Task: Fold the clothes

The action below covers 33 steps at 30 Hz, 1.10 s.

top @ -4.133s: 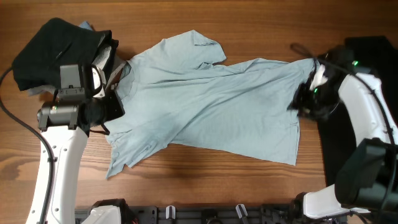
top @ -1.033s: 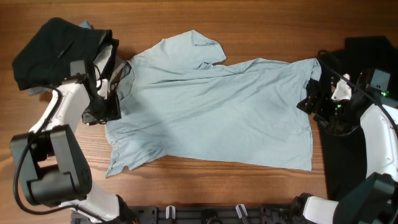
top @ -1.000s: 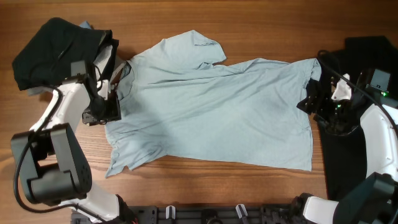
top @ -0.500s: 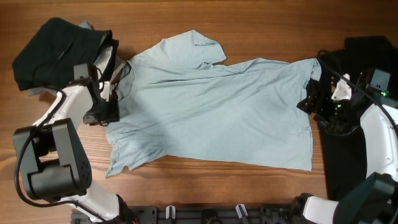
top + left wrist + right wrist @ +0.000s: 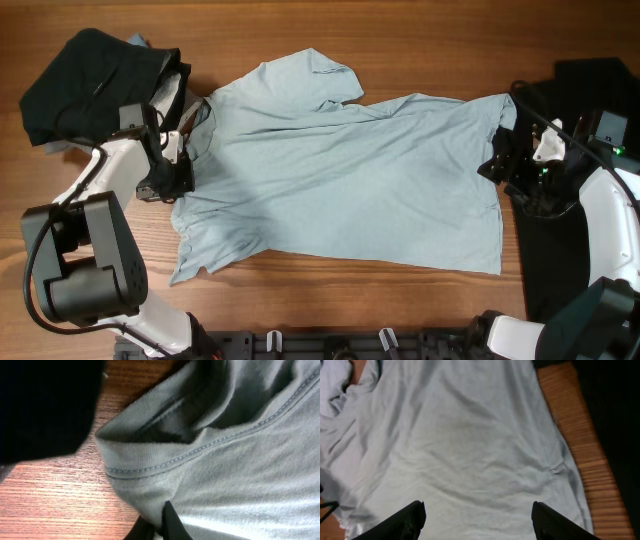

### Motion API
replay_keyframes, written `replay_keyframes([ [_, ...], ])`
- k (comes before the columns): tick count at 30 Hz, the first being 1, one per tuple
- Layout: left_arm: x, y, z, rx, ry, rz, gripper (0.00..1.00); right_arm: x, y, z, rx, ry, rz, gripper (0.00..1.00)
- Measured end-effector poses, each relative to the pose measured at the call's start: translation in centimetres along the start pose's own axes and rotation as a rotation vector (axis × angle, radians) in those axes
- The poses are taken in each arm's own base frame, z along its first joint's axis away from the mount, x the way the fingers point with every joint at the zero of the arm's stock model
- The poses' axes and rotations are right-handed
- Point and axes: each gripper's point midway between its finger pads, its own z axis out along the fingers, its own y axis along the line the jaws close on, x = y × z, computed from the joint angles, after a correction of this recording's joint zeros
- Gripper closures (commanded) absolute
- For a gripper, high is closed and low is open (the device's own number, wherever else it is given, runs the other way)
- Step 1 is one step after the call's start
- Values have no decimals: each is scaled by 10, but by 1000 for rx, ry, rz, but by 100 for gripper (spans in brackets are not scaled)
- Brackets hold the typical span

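A large pale blue T-shirt lies spread across the wooden table, collar at the left, hem at the right. My left gripper is at the shirt's left edge below the collar and is shut on a pinch of the pale blue cloth. My right gripper hovers over the shirt's right hem, open and empty, with the shirt beneath its fingers. A bundle of black and grey garments sits at the far left. A black garment lies at the right edge.
The wooden table shows bare along the front edge and at the back. The black bundle also shows in the left wrist view, close beside the collar. A black cable runs by the left arm.
Since four seconds ago the left arm swung in to the shirt's left edge and the right gripper shifted right and let the hem lie flatter. In the last second almost nothing has moved.
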Motion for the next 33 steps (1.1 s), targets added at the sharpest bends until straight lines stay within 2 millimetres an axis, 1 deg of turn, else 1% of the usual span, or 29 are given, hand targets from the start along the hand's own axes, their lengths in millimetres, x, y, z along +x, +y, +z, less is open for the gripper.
replay_keyframes([
  [4, 1, 2, 0, -12, 5, -23, 96, 0, -19, -2, 99, -5, 55, 19],
  [7, 3, 8, 0, -53, 13, -60, 96, 1, -34, -5, 164, -10, 89, 16],
  [10, 5, 12, -1, -87, 17, -101, 96, 0, -41, -7, 198, -17, 93, 16],
  [12, 6, 15, -1, -101, 17, -138, 96, 0, -44, -7, 213, -17, 92, 19],
  [13, 6, 15, -1, -107, 16, -160, 96, 1, -46, -6, 220, -13, 86, 25],
  [14, 6, 17, -1, -113, 15, -187, 96, 3, -47, -5, 225, -8, 82, 27],
  [17, 6, 18, -2, -121, 10, -253, 96, 9, -52, 1, 237, 4, 77, 27],
  [21, 7, 25, -2, -123, 9, -341, 96, 17, -58, 13, 241, 21, 79, 23],
  [25, 9, 36, -2, -127, 9, -401, 96, 15, -63, 26, 240, 37, 62, 21],
  [28, 10, 40, -2, -131, 9, -424, 96, 11, -61, 43, 236, 56, 5, 22],
  [29, 10, 40, -2, -132, 8, -427, 96, 15, -58, 52, 236, 89, -18, 22],
  [31, 10, 40, -2, -132, 8, -428, 96, 15, -54, 64, 233, 107, -67, 23],
  [33, 10, 40, -2, -133, 9, -428, 96, 18, -50, 77, 235, 137, -104, 27],
])
